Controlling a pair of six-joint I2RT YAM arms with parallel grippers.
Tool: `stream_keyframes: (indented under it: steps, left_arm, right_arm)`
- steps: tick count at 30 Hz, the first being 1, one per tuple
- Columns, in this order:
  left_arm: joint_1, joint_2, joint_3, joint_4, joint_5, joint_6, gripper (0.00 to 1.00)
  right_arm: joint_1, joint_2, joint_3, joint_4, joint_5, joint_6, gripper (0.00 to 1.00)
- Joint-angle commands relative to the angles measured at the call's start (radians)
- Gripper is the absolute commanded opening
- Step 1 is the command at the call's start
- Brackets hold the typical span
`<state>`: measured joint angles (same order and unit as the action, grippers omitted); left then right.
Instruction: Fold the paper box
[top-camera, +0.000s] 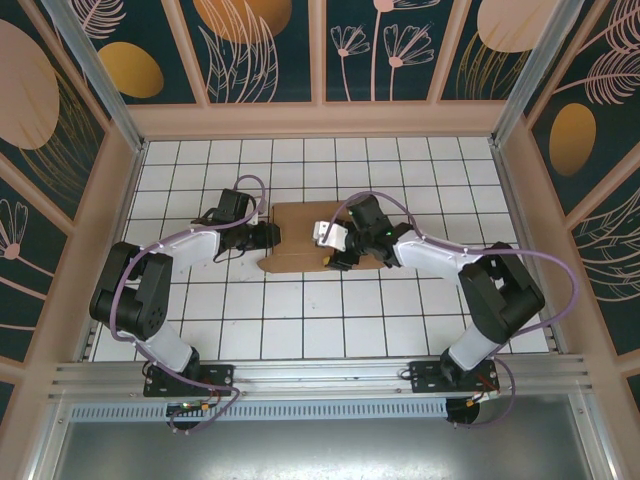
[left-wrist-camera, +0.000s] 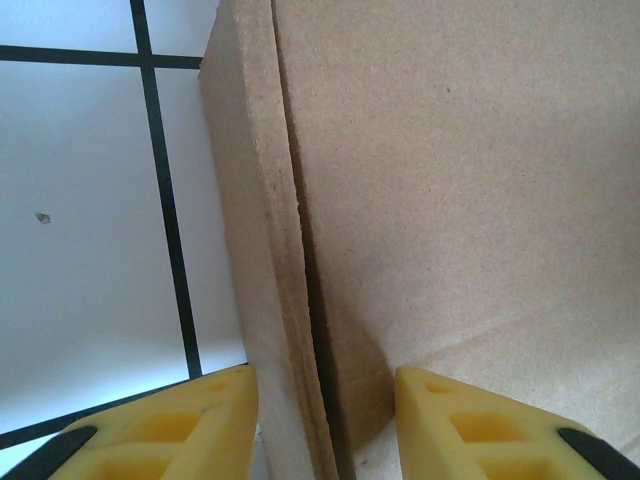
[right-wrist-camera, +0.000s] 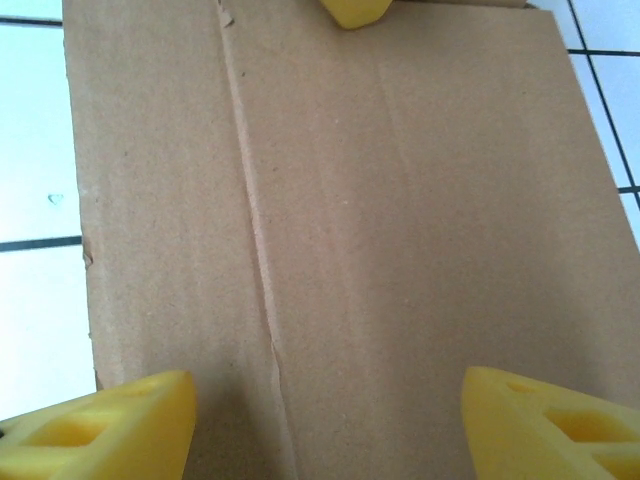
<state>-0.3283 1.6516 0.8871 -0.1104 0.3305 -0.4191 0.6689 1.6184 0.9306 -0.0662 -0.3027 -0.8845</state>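
Observation:
The paper box lies flat and brown in the middle of the white tiled table. My left gripper is at its left edge. In the left wrist view the box's raised side wall stands between the two yellow fingers, which are still part open, so the left gripper is not yet shut on it. My right gripper hovers over the box's top panel. Its yellow fingers are spread wide, so the right gripper holds nothing. A crease runs down the panel.
The tiled table has free room all round the box. Wooden frame walls enclose it at the back and sides, and a metal rail carries both arm bases at the near edge. A left fingertip shows at the box's far edge.

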Motion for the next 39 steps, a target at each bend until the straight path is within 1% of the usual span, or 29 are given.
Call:
stream_keyframes:
  steps: [1, 3, 6, 10, 12, 15, 21, 24, 27, 32, 37, 39]
  left_arm:
    - [0.002, 0.031, 0.004, -0.072, -0.051, 0.025, 0.39]
    - [0.002, 0.029, 0.006, -0.071, -0.044, 0.026, 0.39]
    - [0.003, 0.028, 0.004, -0.066, -0.027, 0.026, 0.39]
    - [0.003, 0.023, -0.006, -0.055, -0.009, 0.026, 0.39]
    - [0.002, 0.021, -0.007, -0.053, -0.005, 0.026, 0.39]
    - [0.002, 0.02, -0.007, -0.053, 0.005, 0.025, 0.39]
    - [0.002, 0.012, 0.001, -0.058, 0.005, 0.021, 0.39]
    - [0.003, -0.008, 0.015, -0.069, -0.004, 0.012, 0.47]
    - [0.003, -0.03, 0.036, -0.079, -0.004, 0.001, 0.51]
    - [0.003, -0.04, 0.078, -0.096, 0.009, -0.017, 0.51]
    - [0.002, -0.07, 0.162, -0.16, -0.055, -0.009, 0.52]
    - [0.003, -0.072, 0.19, -0.166, -0.046, -0.021, 0.51]
  right_arm:
    - [0.017, 0.032, 0.016, 0.037, 0.041, -0.052, 0.71]
    - [0.026, 0.042, 0.011, 0.057, 0.059, -0.06, 0.71]
    - [0.05, 0.065, -0.014, 0.122, 0.143, -0.067, 0.69]
    - [0.085, 0.094, -0.056, 0.208, 0.241, -0.083, 0.63]
    - [0.094, 0.102, -0.077, 0.236, 0.263, -0.083, 0.6]
    - [0.108, 0.109, -0.101, 0.249, 0.272, -0.086, 0.56]
    - [0.118, 0.094, -0.146, 0.282, 0.303, -0.089, 0.51]
    - [0.118, 0.086, -0.167, 0.299, 0.313, -0.094, 0.46]
    - [0.119, 0.083, -0.176, 0.3, 0.313, -0.095, 0.4]
    - [0.131, 0.091, -0.185, 0.292, 0.313, -0.086, 0.31]
    - [0.148, 0.098, -0.185, 0.279, 0.333, -0.073, 0.27]
    - [0.152, 0.102, -0.184, 0.276, 0.343, -0.068, 0.25]
